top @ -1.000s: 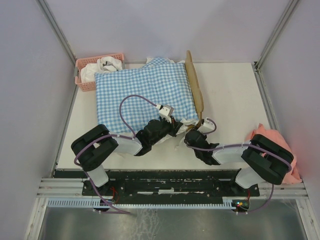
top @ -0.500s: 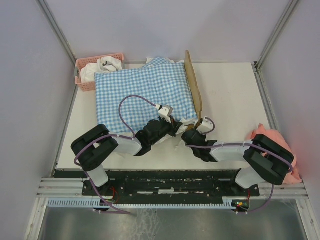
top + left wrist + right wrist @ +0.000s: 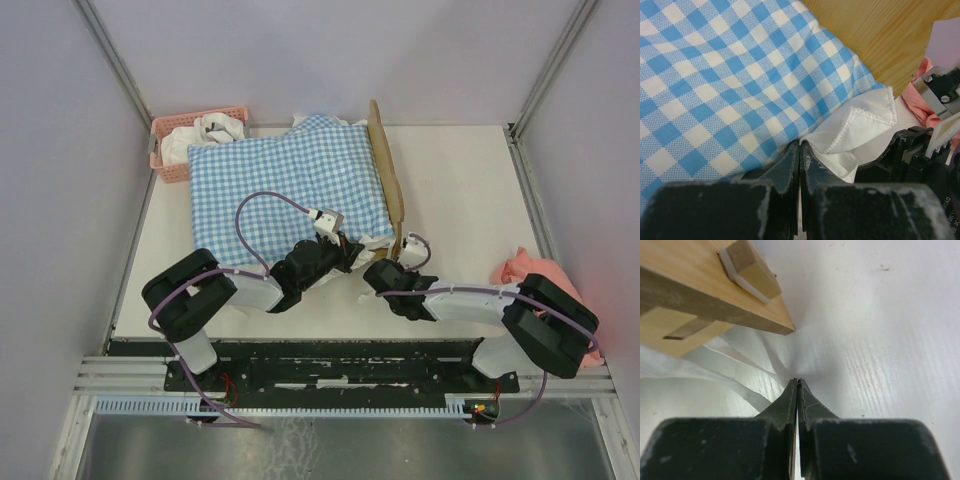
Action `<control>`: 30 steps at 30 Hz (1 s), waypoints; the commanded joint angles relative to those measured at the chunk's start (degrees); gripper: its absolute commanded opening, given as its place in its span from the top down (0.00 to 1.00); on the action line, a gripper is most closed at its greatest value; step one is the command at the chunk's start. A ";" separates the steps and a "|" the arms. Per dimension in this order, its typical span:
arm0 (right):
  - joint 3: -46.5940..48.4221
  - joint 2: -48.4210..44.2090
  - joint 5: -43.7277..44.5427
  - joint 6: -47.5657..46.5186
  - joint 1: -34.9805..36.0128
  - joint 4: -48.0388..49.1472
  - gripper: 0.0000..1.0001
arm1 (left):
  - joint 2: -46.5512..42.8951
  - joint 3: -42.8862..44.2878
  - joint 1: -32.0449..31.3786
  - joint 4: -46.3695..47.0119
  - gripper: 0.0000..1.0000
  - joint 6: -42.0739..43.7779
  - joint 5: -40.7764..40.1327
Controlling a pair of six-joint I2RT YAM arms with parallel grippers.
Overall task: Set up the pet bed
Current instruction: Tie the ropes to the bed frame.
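The pet bed shows only as its light-wood headboard (image 3: 388,185), standing on edge along the right side of the blue-white gingham bedding (image 3: 285,185) that covers the rest. My left gripper (image 3: 346,254) is shut on the bedding's near right corner, where gingham meets white ruffle (image 3: 855,127); its tips (image 3: 800,146) pinch the fabric. My right gripper (image 3: 376,272) is shut on white ruffle fabric (image 3: 747,362), which pulls taut towards its tips (image 3: 797,382). The wooden frame's underside and a foot (image 3: 747,270) are just above them.
A pink plastic basket (image 3: 166,158) holding white cloth stands at the back left corner. A pink cloth (image 3: 522,270) lies at the table's right edge, beside the right arm. Frame rails run along the near edge and both sides.
My right gripper has shifted slightly right, away from the bed's near corner, and its elbow swung right. The headboard leans a little further left. The left gripper holds still.
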 commanded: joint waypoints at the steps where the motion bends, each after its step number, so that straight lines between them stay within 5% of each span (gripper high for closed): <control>1: -1.98 -4.71 -1.59 -4.83 0.18 -0.28 0.94 | 1.04 -1.35 -0.29 -2.21 0.97 -1.80 0.74; 6: -1.43 -7.48 -2.41 -1.83 0.15 -4.20 0.76 | 1.09 -1.23 -0.22 -2.27 0.97 -1.81 0.97; 12: -2.18 -9.71 -3.04 3.15 0.14 -4.53 0.68 | 0.63 -1.31 -0.28 -2.68 0.97 -1.64 0.96; 30: 0.24 -2.97 0.17 10.98 0.09 -0.75 0.70 | 0.48 -1.78 -0.29 -2.16 0.97 -2.67 0.94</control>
